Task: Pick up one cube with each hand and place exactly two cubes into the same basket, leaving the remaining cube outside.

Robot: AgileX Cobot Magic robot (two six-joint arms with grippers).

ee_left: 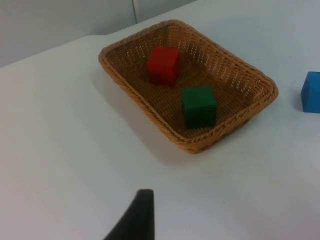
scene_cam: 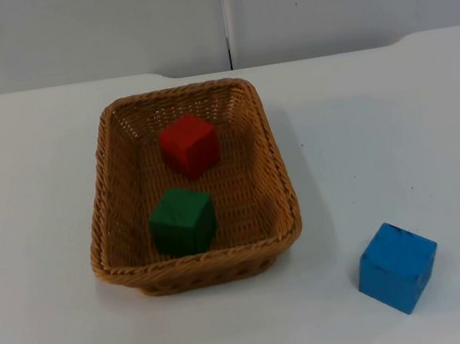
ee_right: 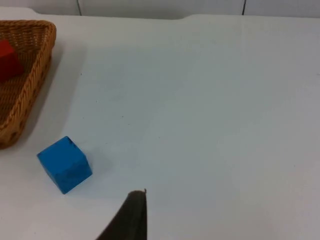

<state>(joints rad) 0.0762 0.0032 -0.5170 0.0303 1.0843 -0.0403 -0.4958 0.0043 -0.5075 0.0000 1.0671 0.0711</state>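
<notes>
The rectangular woven wicker basket [scene_cam: 199,267] sits on the white bench [scene_cam: 397,130], a bit left of centre in the top view, w/ the red wooden cube [scene_cam: 189,144] toward its far end and the green wooden cube [scene_cam: 183,220] toward its near end, both resting on the basket floor and apart from each other. The blue wooden cube [scene_cam: 397,266] stands on the bench outside the basket, off its near right corner and well apart from the rim. So the count looks right: two in, one out, and the task appears done or nearly so. The left tool shows one black fingertip [ee_left: 139,215] high above the bench, well away from the basket; the right tool shows one black fingertip [ee_right: 131,216] high above the bench, well away from the blue cube. Neither holds anything visible, but whether the fingers are spread or pressed together cannot be told for either tool. Main risk from here, as a judgement: the right tool is well away from the blue cube, but a careless move could nudge it toward the basket, or an extra grasp could put a third cube in and break the count. On the left, a low sweep could clip the basket rim, shift the basket, maybe tip a cube out.
</notes>
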